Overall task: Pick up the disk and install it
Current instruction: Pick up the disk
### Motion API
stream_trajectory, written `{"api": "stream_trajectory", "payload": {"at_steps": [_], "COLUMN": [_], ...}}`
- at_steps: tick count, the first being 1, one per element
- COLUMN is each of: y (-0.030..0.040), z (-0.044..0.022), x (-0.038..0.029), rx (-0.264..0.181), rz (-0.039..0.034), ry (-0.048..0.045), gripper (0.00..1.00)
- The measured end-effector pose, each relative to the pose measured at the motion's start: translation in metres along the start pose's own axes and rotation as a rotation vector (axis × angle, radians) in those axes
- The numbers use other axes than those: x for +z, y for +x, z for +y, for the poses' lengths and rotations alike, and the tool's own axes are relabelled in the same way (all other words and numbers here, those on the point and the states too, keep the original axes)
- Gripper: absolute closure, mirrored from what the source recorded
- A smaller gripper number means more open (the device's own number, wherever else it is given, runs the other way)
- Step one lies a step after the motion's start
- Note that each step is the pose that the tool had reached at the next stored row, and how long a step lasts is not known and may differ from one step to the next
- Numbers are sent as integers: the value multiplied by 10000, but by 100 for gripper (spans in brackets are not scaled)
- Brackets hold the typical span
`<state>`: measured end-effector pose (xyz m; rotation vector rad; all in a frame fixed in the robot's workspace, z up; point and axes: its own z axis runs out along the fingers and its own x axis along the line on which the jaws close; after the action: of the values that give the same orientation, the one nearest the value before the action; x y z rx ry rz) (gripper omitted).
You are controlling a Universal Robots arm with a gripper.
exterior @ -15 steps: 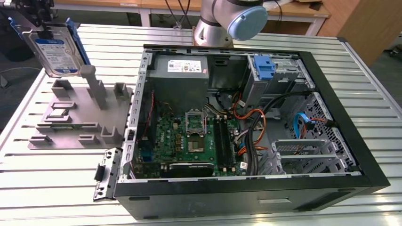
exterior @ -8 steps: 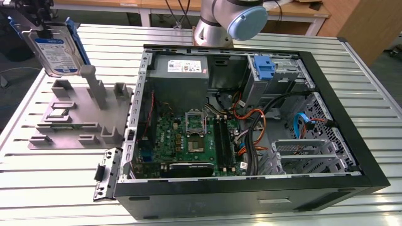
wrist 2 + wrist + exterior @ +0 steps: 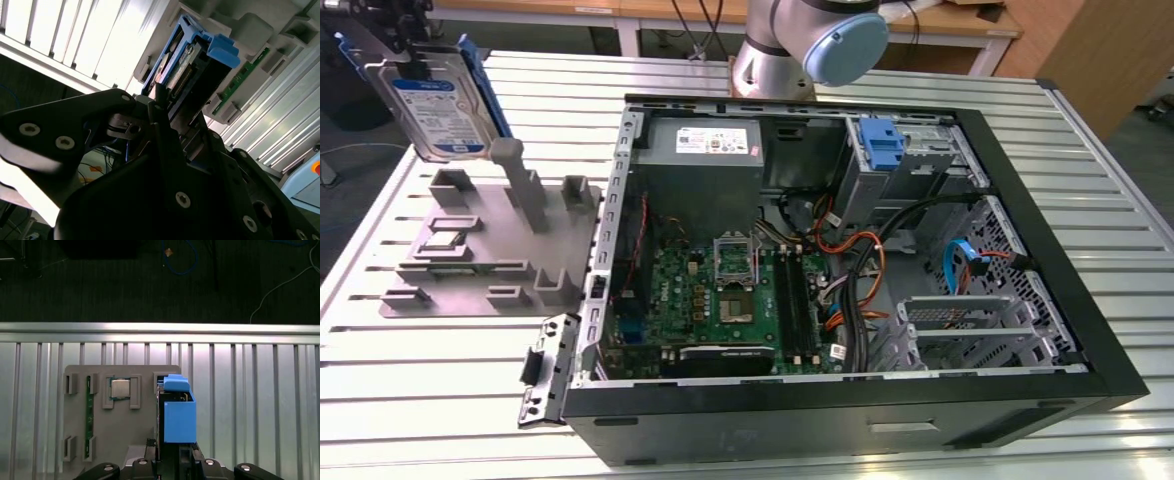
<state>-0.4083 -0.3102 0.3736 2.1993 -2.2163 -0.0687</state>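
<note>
Disk (image 3: 438, 112) hangs upright above the grey fixture tray (image 3: 467, 270), clear of it. The gripper (image 3: 411, 55) holds it from above, jaws narrow, clamped on the disk. In the second wrist view the grip point (image 3: 167, 107) is partly hidden, prob. on the metal body inside the blue bracket (image 3: 220, 50). On the tray: CPU chip (image 3: 120, 388) and RAM stick (image 3: 89, 405). The open PC case (image 3: 1107, 370) sits just beside the tray, toward the exterior view's right.

We see a slatted silver metal table (image 3: 440, 400) carrying three things. An open black computer case (image 3: 854, 425) lies on its side near the middle. A grey moulded holder plate (image 3: 480, 285) rests flat just beside it at nine o'clock, and the arm's base (image 3: 771, 75) stands at twelve o'clock.
</note>
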Motion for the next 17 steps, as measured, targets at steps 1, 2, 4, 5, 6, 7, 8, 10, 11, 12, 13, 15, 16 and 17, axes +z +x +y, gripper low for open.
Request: {"api": "stream_trajectory", "payload": {"at_steps": [1,2,4,5,6,7,8,10,11,12,13,15,16,17], "y": [0,0,0,-1,-1,-1,-1,-1,-1,-1,-1,-1,-1,-1], "z": [0,0,1,1,1,2,2,2,2,2,2,2,2,3], "x": [-5,-9,-18,-24,-30,-36,-41,-49,-50,-52,-54,-55,-55,-57], "rx": [0,0,0,0,0,0,0,0,0,0,0,0,0,0], "rz": [0,0,0,0,-1,0,-1,-1,-1,-1,-1,-1,-1,0], "ry": [0,1,0,0,0,0,1,1,3,2,1,1,1,0], "gripper": [65,65,65,65,65,65,65,65,65,65,65,65,65,65]}}
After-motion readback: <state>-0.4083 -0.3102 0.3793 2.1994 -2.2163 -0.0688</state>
